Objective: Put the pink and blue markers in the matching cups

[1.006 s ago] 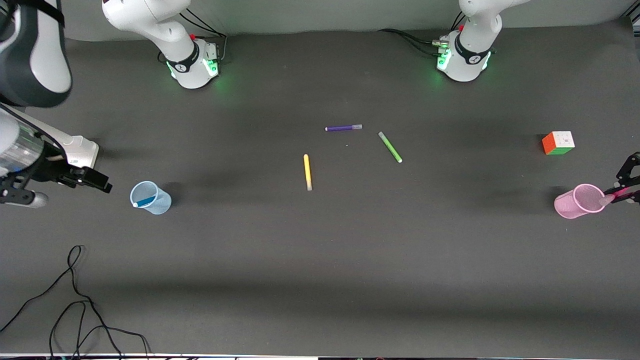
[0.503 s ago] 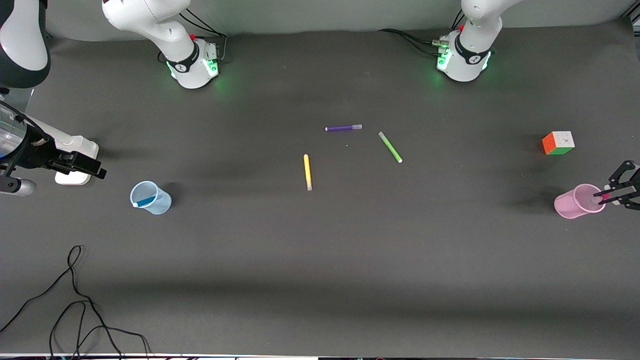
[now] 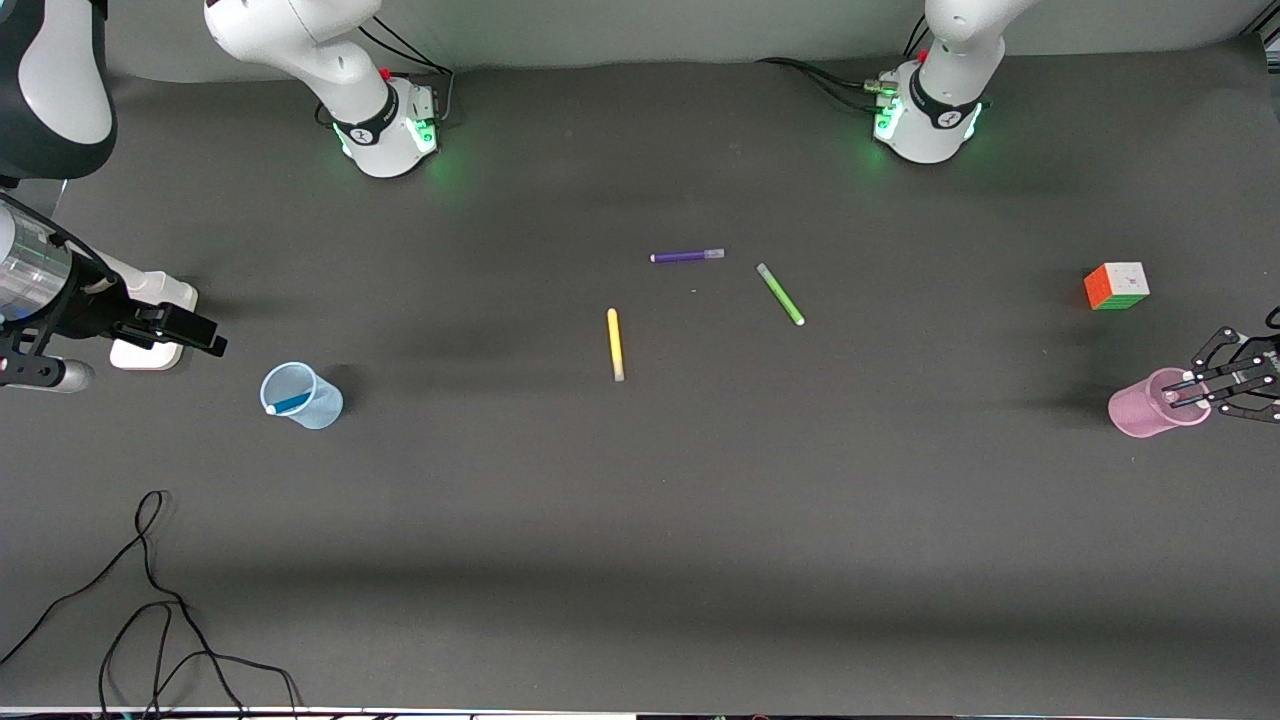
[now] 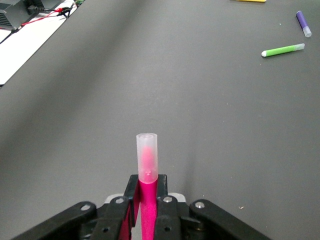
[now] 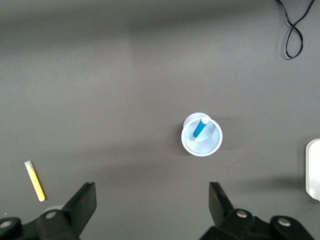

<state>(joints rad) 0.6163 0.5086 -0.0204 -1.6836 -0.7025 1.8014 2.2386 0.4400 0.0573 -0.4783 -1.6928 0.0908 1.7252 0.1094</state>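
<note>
Left gripper (image 3: pixel 1178 395) pinches the slim, light, stiff magenta-pink plastic marker (image 4: pixel 147 170) mid-barrel over the translucent pink plastic cup (image 3: pixel 1140 410); right gripper (image 5: pixel 150 200) waits, spread, over the table beside the pale blue translucent cup (image 5: pixel 201 136).

The blue marker (image 3: pixel 291 404) stands in the blue cup (image 3: pixel 318 408) at the right arm's end of the table (image 3: pixel 640 520) — the pink cup (image 3: pixel 1135 415) at the left arm's end, nearer the front camera than the Rubik's cube (image 3: pixel 1116 286). Three pens lie mid-table — the yellow pen (image 3: pixel 615 344) nearest that camera.

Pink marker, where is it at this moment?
The pink marker is clamped in the left gripper, over the pink cup at the left arm's end of the table.
</note>
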